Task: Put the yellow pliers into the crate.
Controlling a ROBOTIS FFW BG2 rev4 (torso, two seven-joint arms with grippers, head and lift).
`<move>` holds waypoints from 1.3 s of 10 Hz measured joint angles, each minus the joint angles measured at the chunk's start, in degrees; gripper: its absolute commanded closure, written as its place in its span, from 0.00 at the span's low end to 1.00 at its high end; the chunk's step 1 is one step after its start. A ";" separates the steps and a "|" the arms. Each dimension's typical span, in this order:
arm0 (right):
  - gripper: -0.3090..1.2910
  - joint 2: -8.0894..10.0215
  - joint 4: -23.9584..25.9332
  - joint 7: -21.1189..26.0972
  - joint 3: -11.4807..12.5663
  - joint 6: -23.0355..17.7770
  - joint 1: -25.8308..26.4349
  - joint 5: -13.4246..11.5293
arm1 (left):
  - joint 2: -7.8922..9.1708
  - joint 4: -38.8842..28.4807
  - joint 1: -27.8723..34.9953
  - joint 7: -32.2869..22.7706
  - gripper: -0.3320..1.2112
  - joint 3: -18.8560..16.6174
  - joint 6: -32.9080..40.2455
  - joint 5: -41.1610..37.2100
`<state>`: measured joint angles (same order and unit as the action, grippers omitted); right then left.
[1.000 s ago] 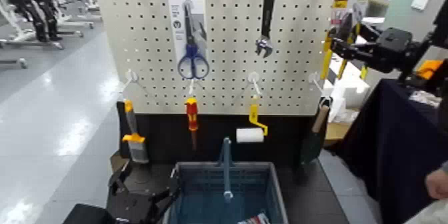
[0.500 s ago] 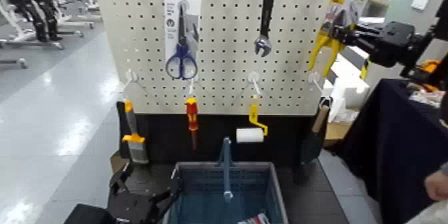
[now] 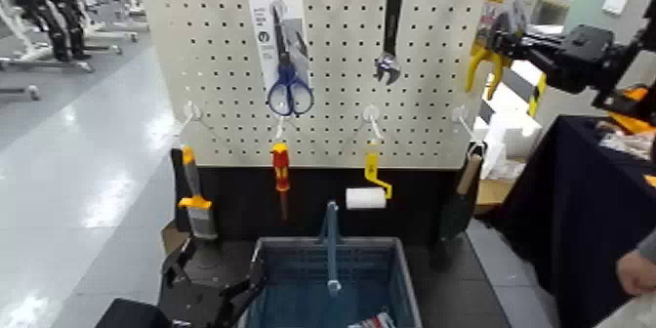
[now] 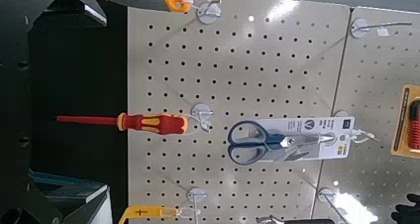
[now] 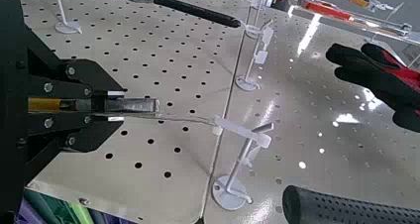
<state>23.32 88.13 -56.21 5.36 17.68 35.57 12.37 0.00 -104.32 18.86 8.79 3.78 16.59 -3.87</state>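
Observation:
The yellow pliers [image 3: 485, 51] hang on their printed card at the pegboard's upper right edge. My right gripper [image 3: 514, 41] reaches in from the right and is shut on the card. In the right wrist view the packet [image 5: 94, 106] shows edge-on between the black fingers [image 5: 74, 80], and its clear tab sits on a white hook [image 5: 238, 130]. The blue-grey crate [image 3: 293, 273] stands on the floor below the board's middle, its blue handle bar [image 3: 331, 249] running front to back. My left gripper [image 3: 208, 300] is parked low, just left of the crate.
On the pegboard [image 3: 332, 107] hang carded scissors [image 3: 281, 54], a black wrench [image 3: 389, 29], a brush [image 3: 195, 200], a red screwdriver [image 3: 281, 171] and a paint roller [image 3: 367, 193]. A dark-draped table [image 3: 576, 215] and a person's hand [image 3: 636, 271] are at the right.
My right gripper has shut on the pliers' card, which swung left and back under the grip. The scissors card swayed left, then right. The left arm stayed put.

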 measured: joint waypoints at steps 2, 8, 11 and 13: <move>0.89 0.07 0.57 0.20 0.00 0.25 0.05 -1.47 | 0.00 0.00 0.03 0.07 0.30 0.00 -0.16 0.03; 0.91 0.16 2.10 0.94 0.30 -0.06 0.10 -3.60 | 0.00 0.00 0.04 0.09 0.30 0.01 -0.73 0.09; 0.91 0.15 4.43 0.74 0.87 1.17 -0.07 -3.95 | 0.00 0.00 0.09 0.09 0.30 -0.18 -0.78 0.00; 0.91 0.18 7.40 0.73 1.59 2.27 -0.81 -4.17 | 0.00 -0.05 0.15 0.12 0.30 -0.26 -0.88 0.00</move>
<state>23.50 95.53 -55.48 6.95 19.95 34.77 8.20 0.00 -104.37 19.00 8.91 3.52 15.71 -3.87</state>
